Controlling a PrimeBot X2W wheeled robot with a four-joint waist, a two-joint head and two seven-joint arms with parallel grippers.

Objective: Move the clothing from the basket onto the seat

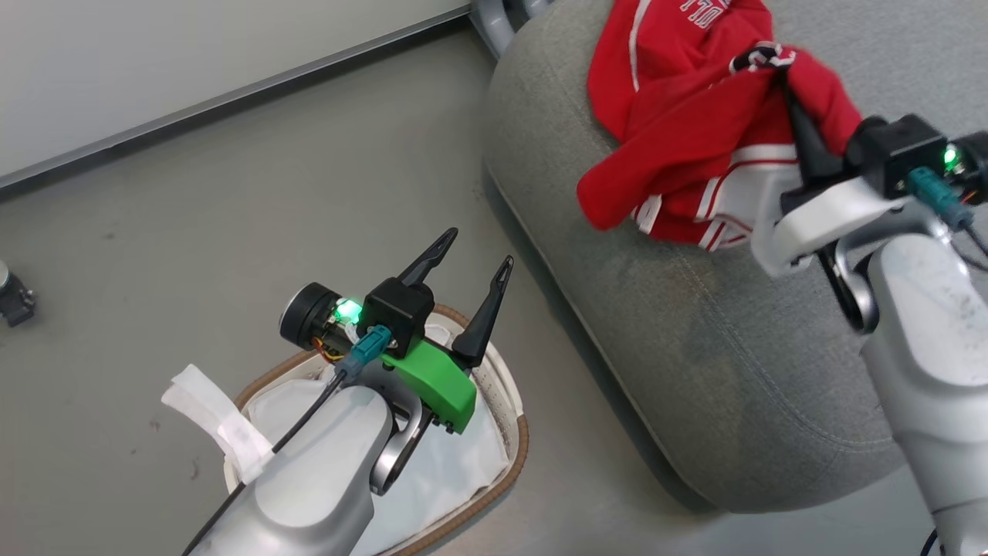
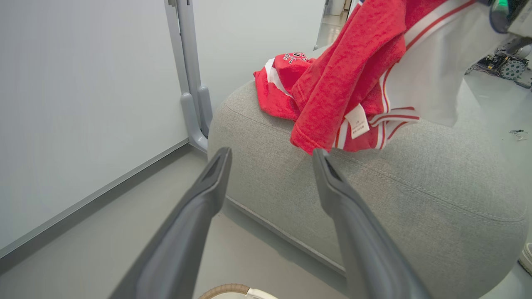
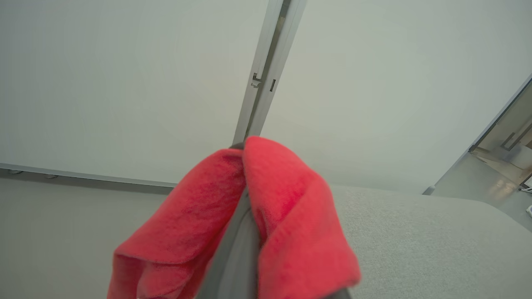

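The clothing is two red garments on top of the grey seat (image 1: 695,347). One with white lettering (image 1: 664,46) lies on the cushion. The other (image 1: 695,154), striped white, hangs from my right gripper (image 1: 787,77), which is shut on it above the seat. In the right wrist view red cloth (image 3: 291,216) drapes over both sides of the closed fingers (image 3: 237,257). My left gripper (image 1: 478,247) is open and holds nothing above the basket (image 1: 519,432), where a white liner (image 1: 448,471) shows. In the left wrist view its fingers (image 2: 212,182) point at the seat (image 2: 415,199) and the hanging garment (image 2: 345,74).
The basket stands on the grey floor just left of the seat. A pale wall panel (image 1: 154,54) with a grey post (image 2: 191,83) runs behind. A small dark object (image 1: 11,293) sits on the floor at far left. A white strip (image 1: 208,417) hangs over the basket's left rim.
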